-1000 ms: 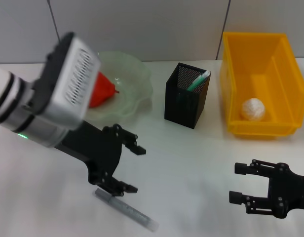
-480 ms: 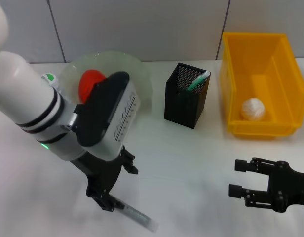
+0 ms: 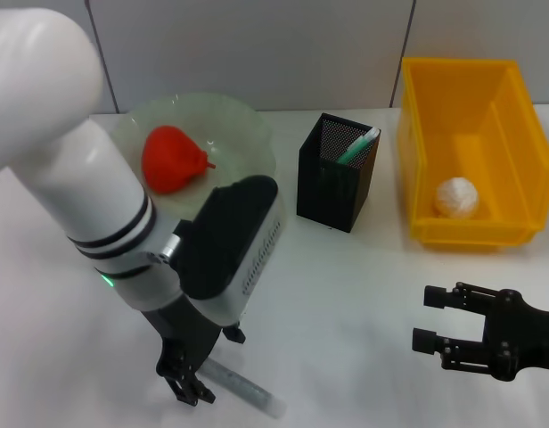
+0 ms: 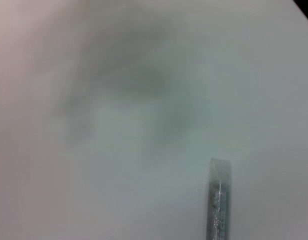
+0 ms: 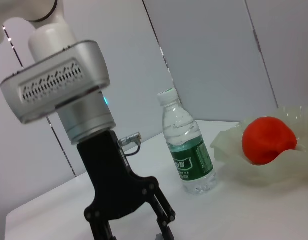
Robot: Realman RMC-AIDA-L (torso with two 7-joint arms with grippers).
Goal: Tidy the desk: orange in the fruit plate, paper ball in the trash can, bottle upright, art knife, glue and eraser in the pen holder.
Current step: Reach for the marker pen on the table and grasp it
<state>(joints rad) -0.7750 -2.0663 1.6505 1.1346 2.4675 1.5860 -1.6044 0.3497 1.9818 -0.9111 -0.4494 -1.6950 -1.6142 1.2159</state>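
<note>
1. We see the left gripper (image 3: 192, 379) at lower left of the head view, fingers spread, straddling one end of the grey glue stick (image 3: 243, 388) on the desk (image 3: 346, 285).
2. Right gripper (image 3: 435, 339) at lower right, spread, idle.
3. Orange (image 3: 172, 159) sits in the fruit plate (image 3: 248, 134), upper left; paper ball (image 3: 456, 197) in the trash can (image 3: 417, 169); bottle (image 5: 186, 150) upright.

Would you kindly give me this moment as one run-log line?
left hand: down over grey stick on desk | right hand: open, idle | orange: in plate | paper ball: in bin | bottle: upright
</note>
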